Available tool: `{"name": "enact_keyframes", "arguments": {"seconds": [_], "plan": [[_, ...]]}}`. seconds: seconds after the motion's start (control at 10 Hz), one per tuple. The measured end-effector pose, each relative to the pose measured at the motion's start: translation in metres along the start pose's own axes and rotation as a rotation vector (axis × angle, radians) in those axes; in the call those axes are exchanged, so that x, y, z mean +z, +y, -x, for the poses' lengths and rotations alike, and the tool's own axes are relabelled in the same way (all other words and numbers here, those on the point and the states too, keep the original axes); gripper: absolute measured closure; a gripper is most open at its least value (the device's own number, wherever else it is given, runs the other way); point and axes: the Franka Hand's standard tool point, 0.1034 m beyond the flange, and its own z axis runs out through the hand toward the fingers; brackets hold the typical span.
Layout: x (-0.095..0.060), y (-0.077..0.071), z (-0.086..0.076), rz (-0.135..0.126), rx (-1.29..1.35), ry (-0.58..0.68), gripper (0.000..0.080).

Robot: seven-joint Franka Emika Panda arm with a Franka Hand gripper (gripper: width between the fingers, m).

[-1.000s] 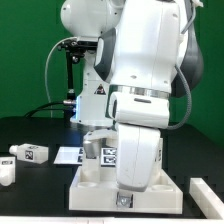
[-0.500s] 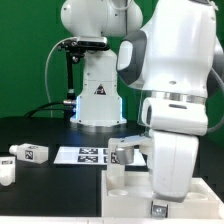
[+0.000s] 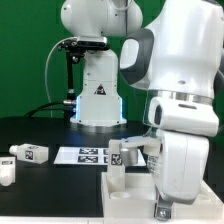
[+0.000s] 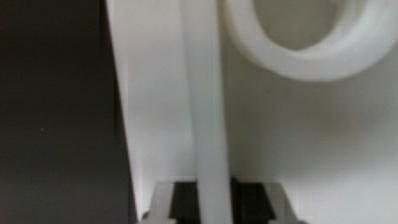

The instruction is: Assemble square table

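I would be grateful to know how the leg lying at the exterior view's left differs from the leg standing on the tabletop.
Pose: the lying leg is on its side, the standing leg upright. Place: the lying leg rests on the black table, away from the arm; the standing leg sits on the tabletop, beside the arm. Both are white with black-and-white tags.

Smooth white plastic tabletop [image 3: 118, 193]; matt black table [image 3: 45, 195]; glossy white plastic arm shell [image 3: 185, 90].
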Motion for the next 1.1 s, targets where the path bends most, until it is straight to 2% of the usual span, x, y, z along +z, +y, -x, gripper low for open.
{"name": "enact_keyframes", "arguments": {"seconds": [0.2,0.3,0.4,0.5,0.6,0.7,0.8,0.9,1.1], "plan": [[0.0,0.0,0.001,0.0,0.0,0.0,0.0745],[0.0,-0.001,0.001,-0.001,0.0,-0.001,0.066],[0.0,-0.001,0.001,-0.002,0.017,-0.001,0.0518],[-0.003,0.002,0.004,-0.001,0.035,-0.004,0.0518],[-0.02,0.008,0.013,-0.008,0.046,-0.017,0.0383],[-0.037,0.011,0.02,-0.007,0.068,-0.022,0.0216],[-0.051,0.014,0.025,0.003,0.206,-0.021,0.0216],[-0.06,0.015,0.027,0.011,0.309,-0.018,0.017],[-0.051,0.011,0.026,0.0,0.412,-0.023,0.0154]]}}
